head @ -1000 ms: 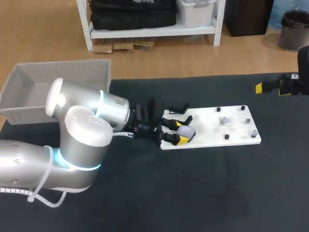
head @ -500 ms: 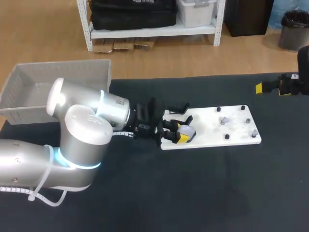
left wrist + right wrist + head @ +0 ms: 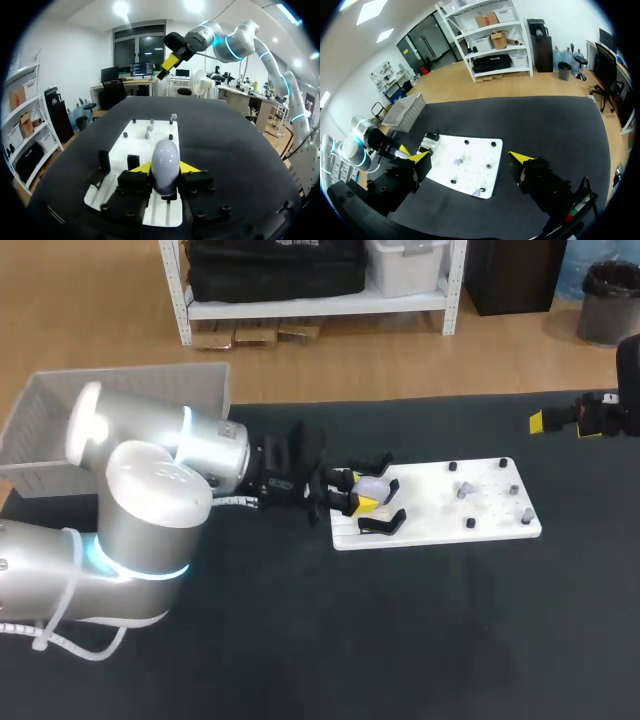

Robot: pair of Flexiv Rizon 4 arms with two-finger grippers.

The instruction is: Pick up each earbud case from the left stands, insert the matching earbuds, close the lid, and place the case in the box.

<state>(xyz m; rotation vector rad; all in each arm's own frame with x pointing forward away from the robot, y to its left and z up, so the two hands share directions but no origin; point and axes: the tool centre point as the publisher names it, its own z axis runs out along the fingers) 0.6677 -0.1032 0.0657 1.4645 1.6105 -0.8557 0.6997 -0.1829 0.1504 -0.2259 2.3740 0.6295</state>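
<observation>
My left gripper (image 3: 165,170) clamps the pale earbud case (image 3: 165,157) above the white stand board (image 3: 138,148). My right gripper (image 3: 470,158) hangs well apart, fingers spread.

The pale, egg-shaped case (image 3: 165,161), lid closed, is clamped in the left gripper (image 3: 165,172) just above the white board (image 3: 440,518).

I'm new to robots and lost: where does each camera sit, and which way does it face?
Head view: fixed above and behind, looking down on the table; left arm enters at left, right arm at right.
Left wrist view: on the left wrist, facing along the left gripper, shut on the earbud case over the white board.
Right wrist view: on the right wrist, looking down past the open right gripper.
Shared: all three show the white board.
</observation>
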